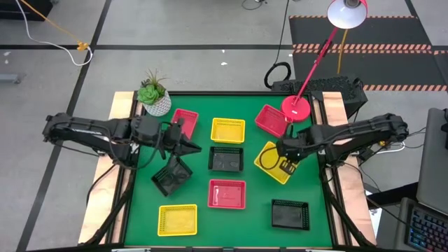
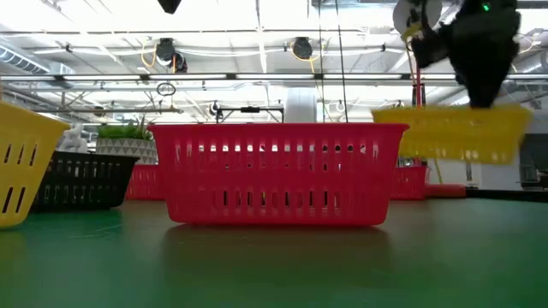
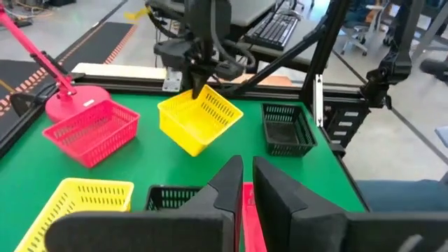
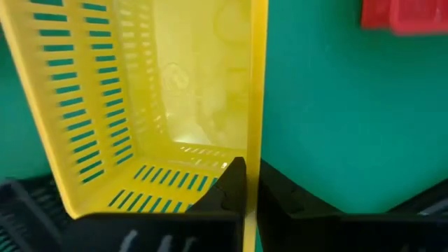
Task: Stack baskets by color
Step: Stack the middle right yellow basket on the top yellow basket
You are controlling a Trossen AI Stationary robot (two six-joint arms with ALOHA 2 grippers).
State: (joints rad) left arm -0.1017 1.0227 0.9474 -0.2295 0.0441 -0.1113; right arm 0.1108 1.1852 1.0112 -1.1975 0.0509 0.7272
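My right gripper [image 1: 287,159] is shut on a yellow basket [image 1: 273,162] at the table's right, which also shows in the air in the low view [image 2: 454,133] and tilted in the left wrist view [image 3: 199,122]. My left gripper [image 1: 198,147] hangs over the table's left, fingers [image 3: 241,183] together on nothing, above and just right of a black basket [image 1: 173,175] that sits askew on the table. Flat on the mat are other baskets: red [image 1: 185,122], yellow [image 1: 228,129], black [image 1: 226,158], red [image 1: 227,194], yellow [image 1: 177,219], black [image 1: 290,213], red [image 1: 271,120]. My right gripper pinches the rim of one side wall [image 4: 252,150] of the yellow basket, near a corner, with one finger inside the basket and one outside. The fingers come from above, pointing steeply down. The basket hangs tilted below them, lifted clear of the table.
A white plant pot [image 1: 155,101] stands at the far left corner and a red lamp base [image 1: 297,108] at the far right, beside the red basket. Wooden rails [image 1: 119,105] border the green mat on the left and right.
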